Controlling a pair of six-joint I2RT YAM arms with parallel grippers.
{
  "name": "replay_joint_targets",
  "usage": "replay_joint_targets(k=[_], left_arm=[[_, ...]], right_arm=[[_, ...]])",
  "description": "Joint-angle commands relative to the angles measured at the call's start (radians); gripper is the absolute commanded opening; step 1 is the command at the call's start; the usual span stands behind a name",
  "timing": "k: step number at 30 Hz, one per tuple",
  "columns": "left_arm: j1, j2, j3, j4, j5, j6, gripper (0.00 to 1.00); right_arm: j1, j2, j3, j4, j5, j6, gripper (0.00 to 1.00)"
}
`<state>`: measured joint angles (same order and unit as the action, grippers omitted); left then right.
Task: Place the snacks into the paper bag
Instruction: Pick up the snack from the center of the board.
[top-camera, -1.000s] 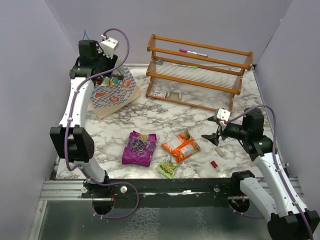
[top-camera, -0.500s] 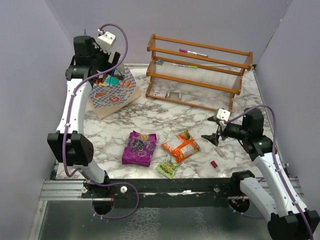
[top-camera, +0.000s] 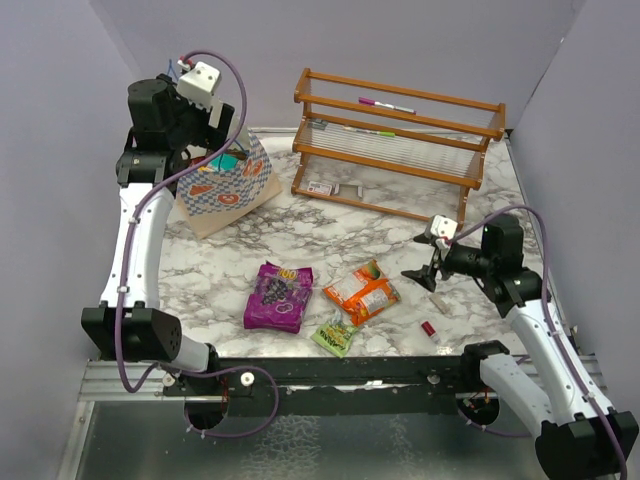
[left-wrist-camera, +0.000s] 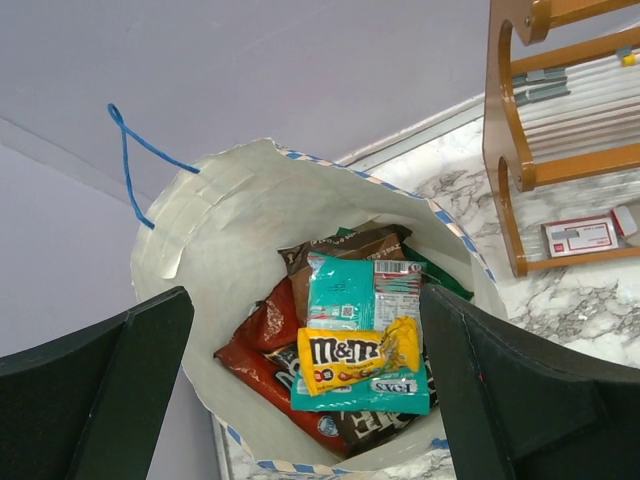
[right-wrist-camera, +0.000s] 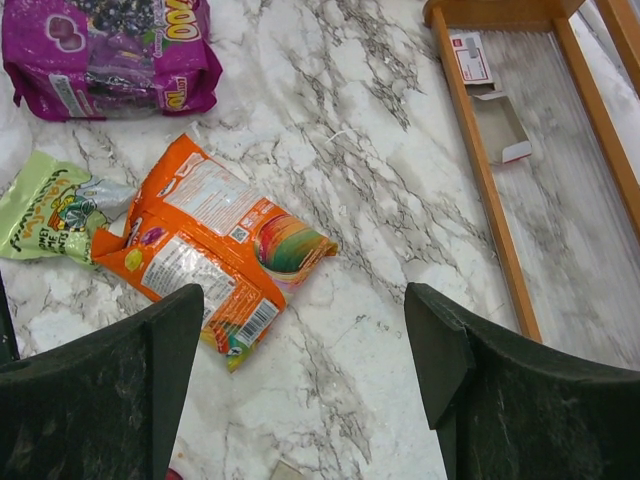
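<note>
Evidently the job sits between packets. The left gripper (left-wrist-camera: 305, 330) hangs over the bag (left-wrist-camera: 250, 170) with its fingers spread wide and nothing between them. The bag stands at the table's (top-camera: 330, 230) far-left corner, mouth up. Inside lie a yellow packet (left-wrist-camera: 360, 355) on top of a teal one (left-wrist-camera: 345, 290), with brown (left-wrist-camera: 345, 245) and red (left-wrist-camera: 250, 340) beneath.

Three snacks are left out near the front edge: purple (top-camera: 280, 295), orange (top-camera: 362, 292) and light-green (top-camera: 336, 335). The right gripper (right-wrist-camera: 303, 300) hovers above the marble just beside the orange one, also wide open and empty.

Next, I judge, comes a pick from that trio, probably the orange. It is flat and crinkly, so the fingers must come down low and pinch an edge. The light-green packet touches its corner (it may get dragged along).

The bag is well apart from the right arm, so the carry is long, or the left arm must come back for it. A wooden rack (top-camera: 395, 140) stands along the back, clear of that path. A tiny red cylinder (top-camera: 428, 328) lies near the right arm and should be left alone.
</note>
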<state>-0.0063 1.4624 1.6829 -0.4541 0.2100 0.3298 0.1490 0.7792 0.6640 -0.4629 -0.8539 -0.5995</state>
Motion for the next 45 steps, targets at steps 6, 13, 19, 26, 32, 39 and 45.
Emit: replay_joint_targets(k=[6,13,19,26,32,39,45], left_arm=[[0.007,-0.075,-0.024,0.012,0.143,-0.089,0.99],[-0.021,-0.114,-0.03,0.001,0.214,-0.138,0.99],[-0.111,-0.14,-0.052,0.009,0.171,-0.126,0.99],[-0.204,-0.147,0.001,-0.034,0.124,-0.082,0.99],[-0.244,-0.146,0.026,-0.068,0.131,-0.067,0.99],[-0.276,-0.147,0.027,-0.1,0.17,-0.063,0.99],[-0.295,-0.149,0.01,-0.102,0.204,-0.069,0.99]], right_arm=[[-0.002,0.076,0.043,-0.077,-0.029,-0.077,0.81],[0.012,0.131,0.039,-0.161,0.029,-0.206,0.8],[0.062,0.212,0.025,-0.171,0.068,-0.249,0.76],[0.216,0.333,-0.019,-0.133,0.204,-0.245,0.75],[0.311,0.443,-0.051,-0.051,0.305,-0.218,0.73],[0.367,0.523,-0.033,-0.016,0.351,-0.181,0.67],[0.383,0.543,-0.022,0.014,0.401,-0.162,0.51]])
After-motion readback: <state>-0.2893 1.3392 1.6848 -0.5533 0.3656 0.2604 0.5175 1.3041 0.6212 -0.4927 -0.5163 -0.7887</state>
